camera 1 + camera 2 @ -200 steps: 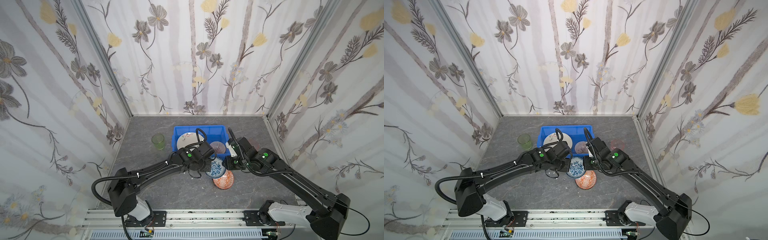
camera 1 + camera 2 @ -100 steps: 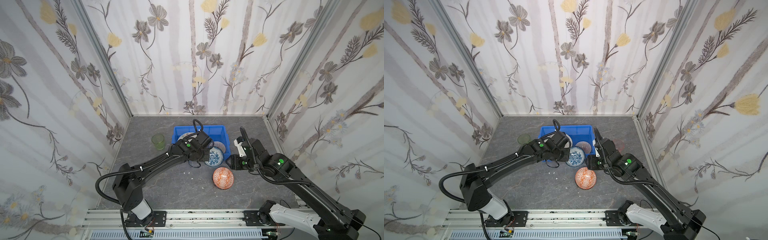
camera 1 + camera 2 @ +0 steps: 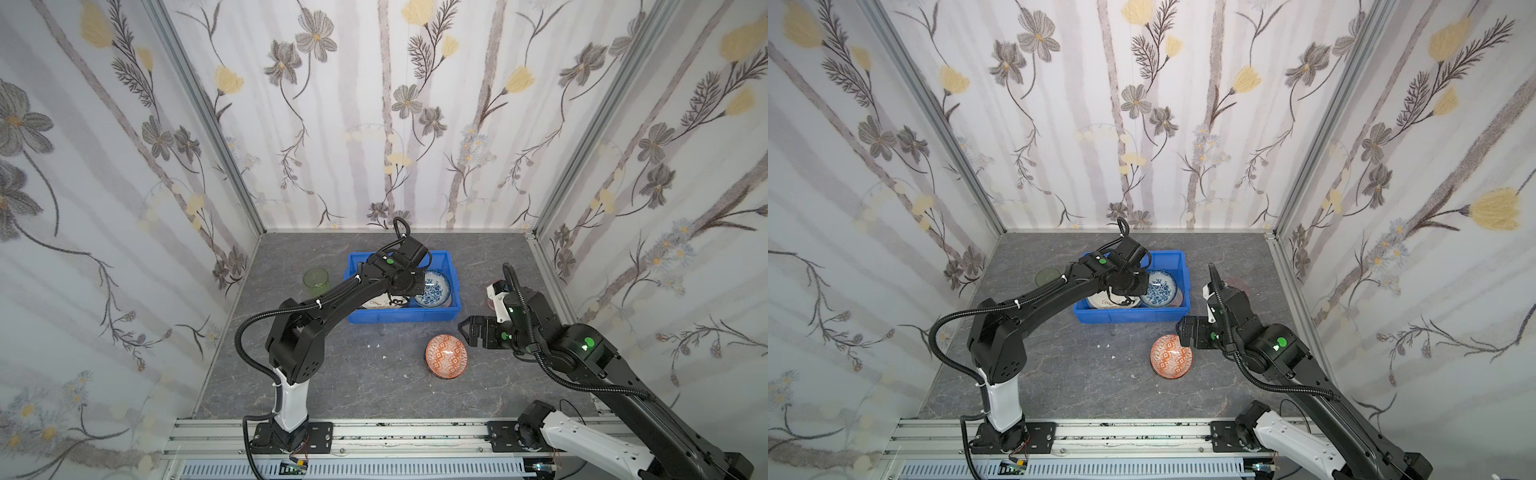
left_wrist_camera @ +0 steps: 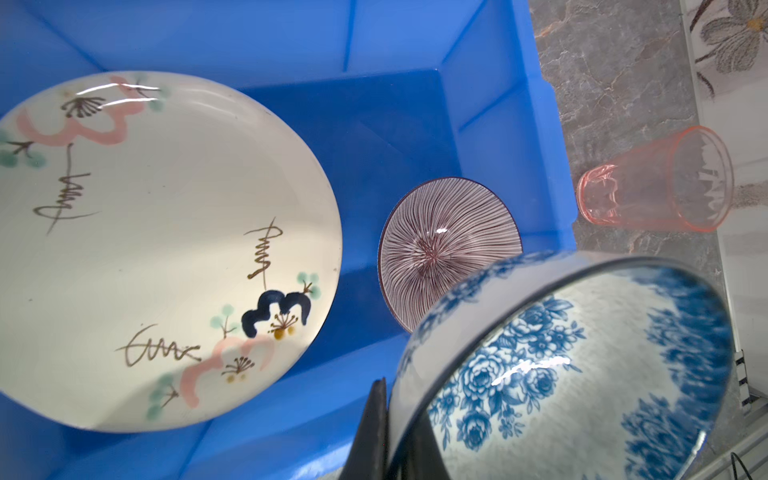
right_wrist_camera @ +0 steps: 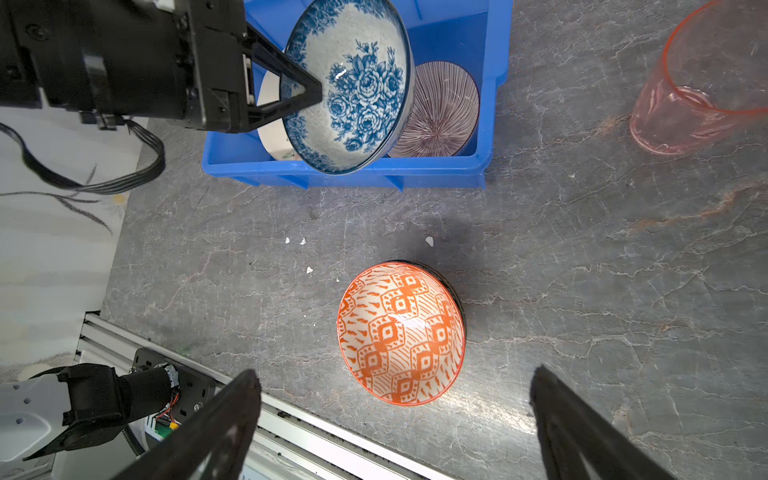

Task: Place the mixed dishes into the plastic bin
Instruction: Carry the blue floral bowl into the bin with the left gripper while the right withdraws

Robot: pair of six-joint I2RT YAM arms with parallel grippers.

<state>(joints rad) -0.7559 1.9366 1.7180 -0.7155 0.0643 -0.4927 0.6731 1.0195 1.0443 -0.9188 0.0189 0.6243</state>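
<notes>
Tabletop (image 3: 332, 382): grey slab with pale marble veining, running back to the walls.
White chips (image 5: 303, 241): a few tiny flecks on the slab, loosely scattered near its middle.
Walls (image 3: 374, 124): pale floral wallpaper on three sides, with grey and yellow blooms.
Corner posts (image 3: 205, 120): silvery metal strips at the back corners.
Rail (image 3: 395, 434): silvery track along the front edge.

With jaws spread wide, the right gripper (image 5: 394, 370) hangs clear of the orange-patterned bowl (image 5: 401, 332); at twelve o'clock from it the left gripper (image 5: 309, 94) pinches the blue-white floral bowl (image 5: 353, 83) over the blue bin (image 5: 353, 171), a pink tumbler (image 5: 706, 95) at two o'clock.
</notes>
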